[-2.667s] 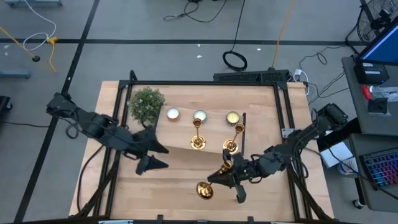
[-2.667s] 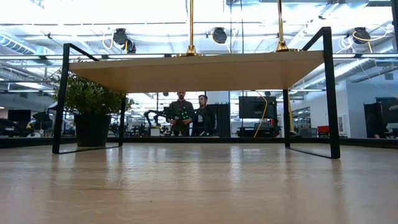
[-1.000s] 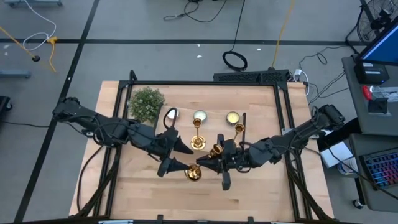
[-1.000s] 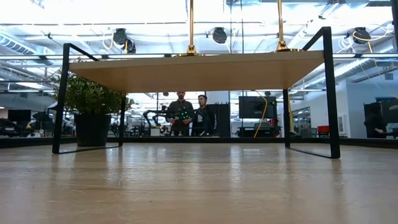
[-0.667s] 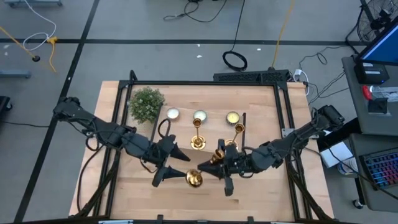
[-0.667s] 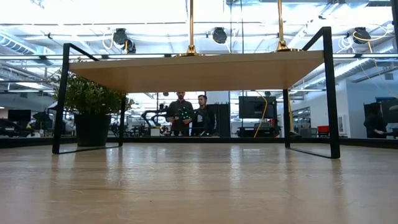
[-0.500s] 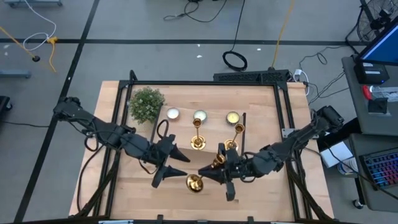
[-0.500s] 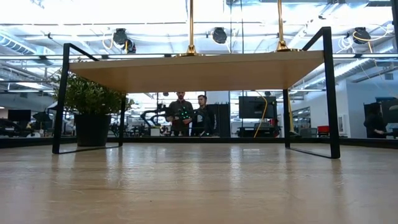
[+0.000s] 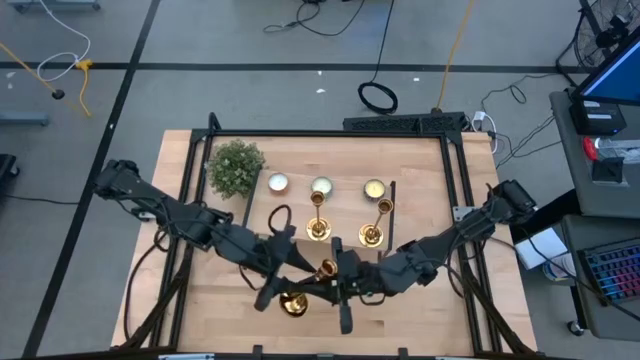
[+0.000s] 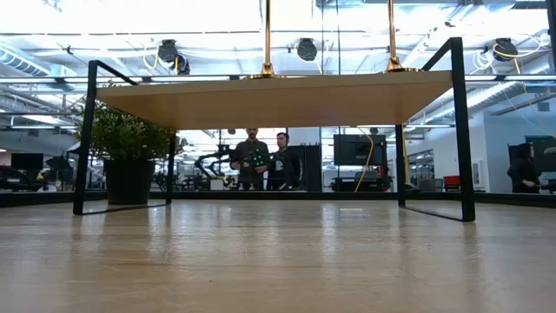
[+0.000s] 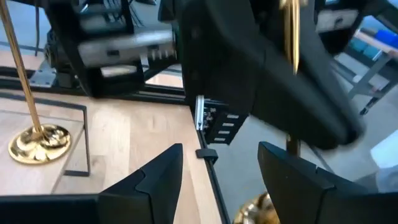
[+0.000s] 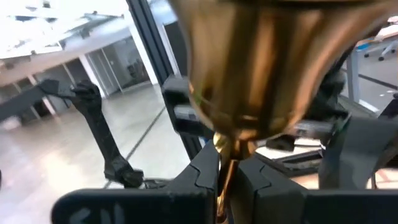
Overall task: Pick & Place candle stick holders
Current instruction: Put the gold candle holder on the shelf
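Looking down from above, you see the right gripper (image 9: 338, 283) pinching the thin stem of a shiny brass candle stick holder (image 9: 305, 290), which is held tilted well above the table, flared base toward the left. Your left gripper (image 9: 281, 283) sits at that base, fingers (image 11: 155, 180) spread apart; whether they touch it you cannot tell. Two more brass candle stick holders (image 9: 318, 226) (image 9: 372, 232) stand upright on the raised wooden shelf (image 9: 290, 225), near three pale round candles (image 9: 321, 186) and a bushy green potted plant (image 9: 236, 165).
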Robot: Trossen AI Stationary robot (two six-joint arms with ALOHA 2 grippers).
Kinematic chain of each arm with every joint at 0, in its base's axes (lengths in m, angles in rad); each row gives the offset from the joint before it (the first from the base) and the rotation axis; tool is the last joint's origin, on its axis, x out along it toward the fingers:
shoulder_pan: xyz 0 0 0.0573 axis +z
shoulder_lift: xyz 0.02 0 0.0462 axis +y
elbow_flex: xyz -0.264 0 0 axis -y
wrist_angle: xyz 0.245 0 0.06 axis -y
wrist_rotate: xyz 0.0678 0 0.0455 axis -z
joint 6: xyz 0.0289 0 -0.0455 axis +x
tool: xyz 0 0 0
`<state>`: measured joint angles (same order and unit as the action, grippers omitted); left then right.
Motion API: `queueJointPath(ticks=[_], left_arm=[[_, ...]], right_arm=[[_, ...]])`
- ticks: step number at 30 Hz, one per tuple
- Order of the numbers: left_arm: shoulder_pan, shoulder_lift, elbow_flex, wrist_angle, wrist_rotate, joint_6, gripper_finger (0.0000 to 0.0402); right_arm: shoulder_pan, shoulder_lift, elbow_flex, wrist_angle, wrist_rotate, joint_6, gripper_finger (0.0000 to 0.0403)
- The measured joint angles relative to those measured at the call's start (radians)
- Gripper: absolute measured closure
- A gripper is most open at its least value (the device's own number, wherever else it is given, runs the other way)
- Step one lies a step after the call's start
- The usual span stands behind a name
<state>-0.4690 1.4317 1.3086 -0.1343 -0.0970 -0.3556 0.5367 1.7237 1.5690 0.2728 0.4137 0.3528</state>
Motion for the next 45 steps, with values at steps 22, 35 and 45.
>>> queueJointPath(ticks=[22, 35, 45], left_arm=[[-0.005, -0.001, 0.117, -0.300, 0.092, -0.035, 0.0188], [-0.011, 0.003, 0.117, -0.253, 0.100, -0.050, 0.0188], [0.000, 0.002, 0.117, -0.213, 0.077, -0.036, 0.0188]], right_arm=[[0.001, 0.000, 0.015, -0.083, 0.010, 0.012, 0.0394], [-0.002, -0.001, 0.015, -0.101, 0.015, 0.017, 0.0394], [-0.014, -0.001, 0.015, -0.098, 0.038, 0.012, 0.0394]])
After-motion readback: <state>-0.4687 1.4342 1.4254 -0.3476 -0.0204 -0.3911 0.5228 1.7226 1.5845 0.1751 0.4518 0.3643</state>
